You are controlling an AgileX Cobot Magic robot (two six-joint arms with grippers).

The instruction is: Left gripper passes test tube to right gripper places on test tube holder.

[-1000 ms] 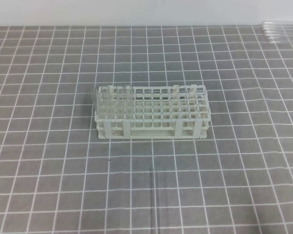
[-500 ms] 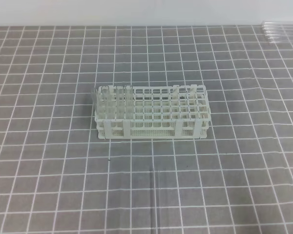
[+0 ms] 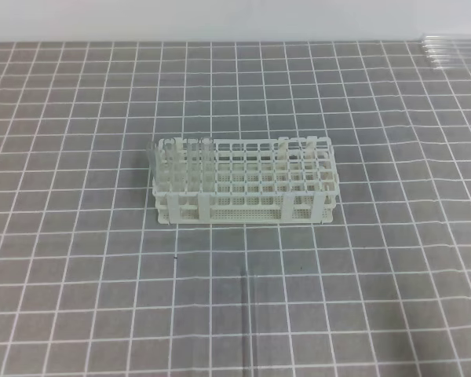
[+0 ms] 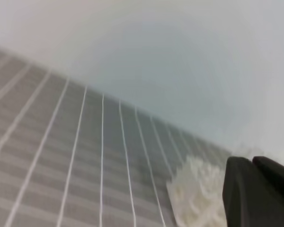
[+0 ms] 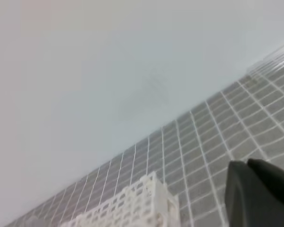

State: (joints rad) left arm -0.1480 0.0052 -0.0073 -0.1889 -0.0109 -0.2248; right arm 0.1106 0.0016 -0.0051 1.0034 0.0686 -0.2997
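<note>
Nearest the front edge of the table (image 3: 78,314), a clear test tube (image 3: 247,318) lies flat on the gridded grey mat, pointing away toward the rack. Beyond it, mid-table, the white rack (image 3: 243,206) stands with several tubes upright in its left-end holes. At the far right corner, more spare tubes (image 3: 454,49) lie together. Left gripper (image 4: 255,194) pressed together, holding nothing; right gripper (image 5: 258,194) likewise closed and empty, both off the table in the high view.
</note>
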